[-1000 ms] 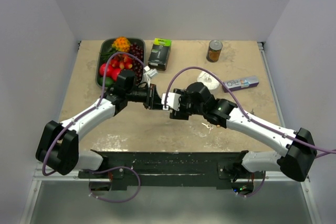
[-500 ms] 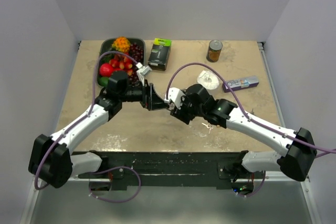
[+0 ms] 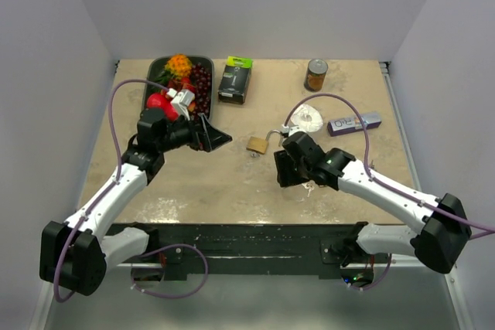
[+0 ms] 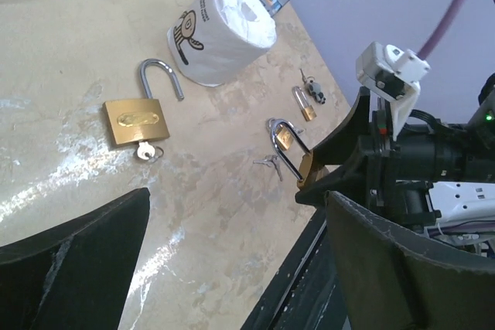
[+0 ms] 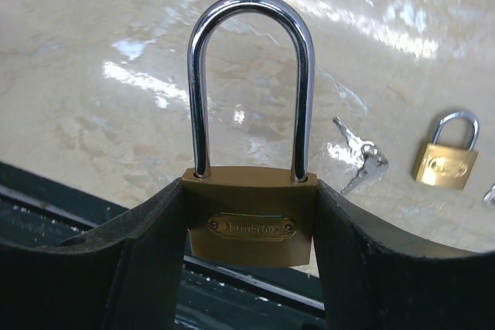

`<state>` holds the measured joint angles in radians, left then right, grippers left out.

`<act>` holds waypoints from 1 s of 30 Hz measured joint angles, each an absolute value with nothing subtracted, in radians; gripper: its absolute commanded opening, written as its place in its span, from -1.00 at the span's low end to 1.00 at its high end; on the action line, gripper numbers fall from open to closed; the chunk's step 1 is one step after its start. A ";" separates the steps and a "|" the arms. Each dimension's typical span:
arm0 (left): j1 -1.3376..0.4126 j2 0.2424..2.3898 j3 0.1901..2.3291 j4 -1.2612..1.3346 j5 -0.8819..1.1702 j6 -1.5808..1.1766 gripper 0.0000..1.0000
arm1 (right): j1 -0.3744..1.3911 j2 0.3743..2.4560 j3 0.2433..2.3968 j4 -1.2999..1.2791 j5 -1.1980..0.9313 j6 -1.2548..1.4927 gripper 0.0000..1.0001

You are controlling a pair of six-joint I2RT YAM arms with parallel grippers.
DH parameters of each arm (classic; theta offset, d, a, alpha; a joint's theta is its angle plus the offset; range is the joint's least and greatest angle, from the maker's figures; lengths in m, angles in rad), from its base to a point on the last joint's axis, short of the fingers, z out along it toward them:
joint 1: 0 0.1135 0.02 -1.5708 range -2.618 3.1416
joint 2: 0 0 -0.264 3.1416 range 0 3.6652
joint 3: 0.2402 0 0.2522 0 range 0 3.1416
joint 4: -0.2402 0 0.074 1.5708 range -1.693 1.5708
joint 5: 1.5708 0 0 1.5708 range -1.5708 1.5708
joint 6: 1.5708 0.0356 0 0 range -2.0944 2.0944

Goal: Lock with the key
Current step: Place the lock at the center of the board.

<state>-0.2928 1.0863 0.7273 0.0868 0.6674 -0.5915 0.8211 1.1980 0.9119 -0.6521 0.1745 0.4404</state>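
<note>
Left fingers: spread wide with nothing between them, hanging over the counter left of centre, just near of the tray.
Right fingers: closed on the brass body of the held padlock, one finger against each side, right of centre and toward the near edge.
Held padlock: upright in the right wrist view, its long steel shackle seated in both holes, so shut; no key could be seen in it.
Open padlock: lay flat on the counter near the middle, between the two sets of fingers and touched by neither, its shackle swung up and free at one end.
Key: sat in the underside of the open padlock's body, its head sticking out.
Loose keys: a small bunch lay on the counter just beyond the held padlock.
Small padlock: shut, lying on the counter to the right of the loose keys, with another small bunch of keys just beside it in the left wrist view.
Tissue roll: stood on its end, far and to the right of the open padlock.
Tray: at the far left, filled with red, orange and dark fruit.
Black and green box: just right of the tray.
Can: stood upright at the far edge, right of centre.
Purple carton: lay flat to the right of the tissue roll.
</note>
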 measured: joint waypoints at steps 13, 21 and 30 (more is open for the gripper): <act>-0.287 1.084 0.691 0.081 0.630 -0.592 0.98 | 0.791 1.239 0.731 -0.591 0.218 0.675 -1.00; -0.278 1.107 0.692 0.072 0.630 -0.587 0.98 | 0.791 1.346 0.734 -0.514 0.217 0.706 -1.00; -0.240 1.086 0.691 0.024 0.628 -0.580 0.98 | 0.791 1.510 0.822 -0.498 0.218 0.755 -1.00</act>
